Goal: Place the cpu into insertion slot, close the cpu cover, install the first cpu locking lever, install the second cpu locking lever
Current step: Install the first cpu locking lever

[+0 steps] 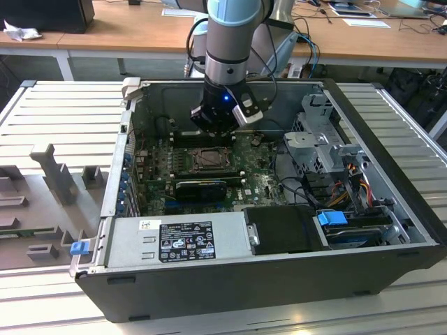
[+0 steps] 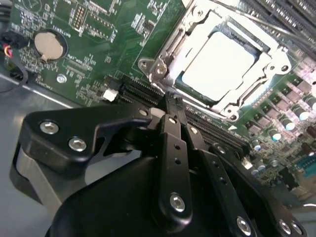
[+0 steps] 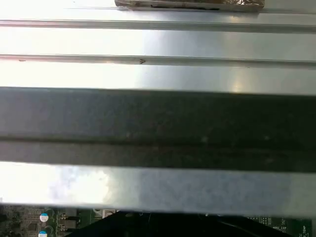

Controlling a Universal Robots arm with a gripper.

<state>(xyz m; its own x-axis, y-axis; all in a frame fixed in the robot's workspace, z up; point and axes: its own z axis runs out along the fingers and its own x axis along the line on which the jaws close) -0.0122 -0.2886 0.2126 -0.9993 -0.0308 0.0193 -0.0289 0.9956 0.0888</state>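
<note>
A ribbed grey metal work table (image 1: 49,112) fills the scene, with wooden desks (image 1: 133,31) behind it in the exterior view. On the table lies an open black computer case (image 1: 279,286) on its side, its grey power supply (image 1: 178,241) along the near edge and a metal drive cage (image 1: 325,139) toward the exterior view's right. The green motherboard (image 1: 258,183) covers the case floor.

The robot arm (image 1: 230,42) comes down from above into the case, its wrist just behind the socket area in the exterior view. The gripper (image 2: 173,112) appears in the second wrist view as black linkages whose two fingers (image 2: 173,143) lie pressed together at their tips with nothing between them, poised just beside the socket frame's corner, over the long black card slots (image 2: 207,129).

The insertion slot (image 2: 224,66) sits in the motherboard, rimmed by grey metal. The cpu (image 2: 219,64) lies flat inside it, its pale metal top bright under the light. The cpu cover (image 2: 269,64) lies down around the chip, its window framing the top. Whether the locking levers are latched cannot be told. A round coin battery (image 2: 48,45) sits well apart on the board.

The first wrist view shows the case's wall (image 3: 158,128) and table ribs.
</note>
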